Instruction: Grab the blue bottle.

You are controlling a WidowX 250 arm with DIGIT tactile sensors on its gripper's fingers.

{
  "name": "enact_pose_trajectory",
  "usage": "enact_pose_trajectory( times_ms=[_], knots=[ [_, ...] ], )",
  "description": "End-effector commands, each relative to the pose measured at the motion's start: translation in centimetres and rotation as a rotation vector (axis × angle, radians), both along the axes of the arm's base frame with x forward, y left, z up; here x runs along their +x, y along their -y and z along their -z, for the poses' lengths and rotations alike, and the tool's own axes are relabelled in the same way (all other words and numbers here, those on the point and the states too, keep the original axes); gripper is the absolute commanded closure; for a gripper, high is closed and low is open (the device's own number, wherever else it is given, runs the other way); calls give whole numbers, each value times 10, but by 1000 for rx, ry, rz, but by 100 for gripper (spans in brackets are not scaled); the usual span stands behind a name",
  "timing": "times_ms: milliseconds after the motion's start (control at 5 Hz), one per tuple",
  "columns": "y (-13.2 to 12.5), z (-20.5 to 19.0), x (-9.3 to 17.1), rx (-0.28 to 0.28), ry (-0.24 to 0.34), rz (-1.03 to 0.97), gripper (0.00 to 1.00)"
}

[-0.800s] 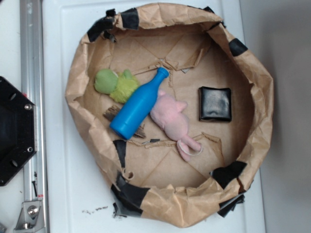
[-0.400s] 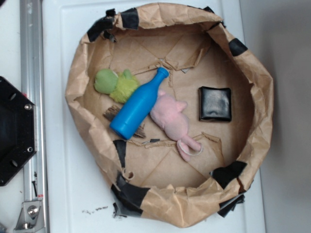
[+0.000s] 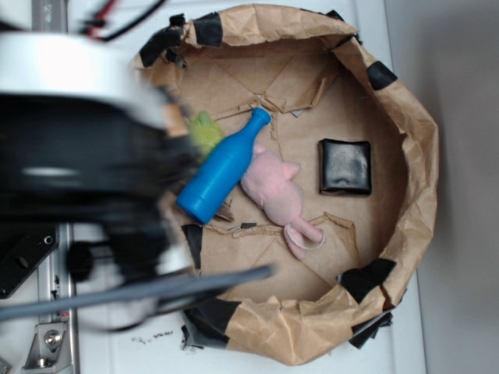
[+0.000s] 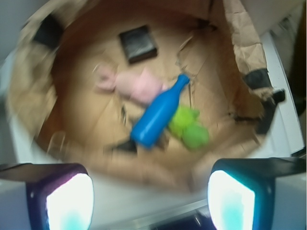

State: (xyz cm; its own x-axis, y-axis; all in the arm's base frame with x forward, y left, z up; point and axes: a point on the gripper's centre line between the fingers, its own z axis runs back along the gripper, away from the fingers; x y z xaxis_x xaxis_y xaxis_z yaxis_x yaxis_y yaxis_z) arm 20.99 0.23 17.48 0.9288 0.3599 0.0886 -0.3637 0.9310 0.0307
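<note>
From the exterior view, the blurred black-and-white bulk of the robot arm (image 3: pixel 86 156) fills the left side, covering part of the brown paper nest (image 3: pixel 413 156) and most of the green plush toy (image 3: pixel 204 132). The blue bottle (image 3: pixel 222 167) lies on its side on the nest floor, neck pointing up and to the right, its body touching the pink plush toy (image 3: pixel 274 195) on one side and just beside the green one on the other. A black square pad (image 3: pixel 345 167) sits apart to the right. In the wrist view, the gripper (image 4: pixel 151 201) hangs above the near rim with its two fingers (image 4: pixel 67 199) spread wide, holding nothing; the blue bottle (image 4: pixel 158 112) lies ahead between them, well below, with the green plush toy (image 4: pixel 189 127) against it.
</note>
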Motion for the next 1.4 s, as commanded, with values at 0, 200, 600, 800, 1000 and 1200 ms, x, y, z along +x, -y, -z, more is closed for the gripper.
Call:
enact_pose_trajectory(
  times_ms=[0,200,600,800,1000,1200],
  knots=[
    [-28,84,24,156,-123,-83,0],
    [-26,128,11,115,-246,-117,0],
    [-6,117,-22,26,-306,-86,100],
    [-12,69,-8,-16,-198,-45,100],
    [-22,18,12,-13,-48,60,100],
    [-24,0,27,3,-27,152,100]
  ],
)
